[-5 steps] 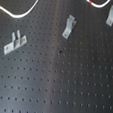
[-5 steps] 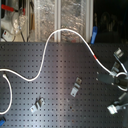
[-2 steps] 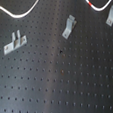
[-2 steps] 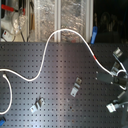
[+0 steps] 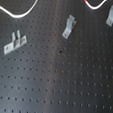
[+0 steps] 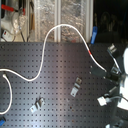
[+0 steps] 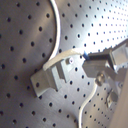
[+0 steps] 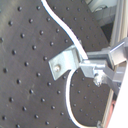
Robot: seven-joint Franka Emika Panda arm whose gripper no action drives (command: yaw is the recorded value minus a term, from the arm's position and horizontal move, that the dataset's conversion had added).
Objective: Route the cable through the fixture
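In the first exterior view I see little changed from a second ago, except at the top right, where my gripper has come in and the cable has shifted: the thin white cable with a red band still runs along the far edge of the black perforated metal board, and two small grey metal bracket fixtures stand where they stood.

In the second exterior view the cable arcs from the second exterior view's left across the board to the white robot arm's gripper. Silvery foil panels stand behind.

In both wrist views the cable passes a third grey bracket, beside the fingers. I cannot tell whether the gripper clamps the cable.
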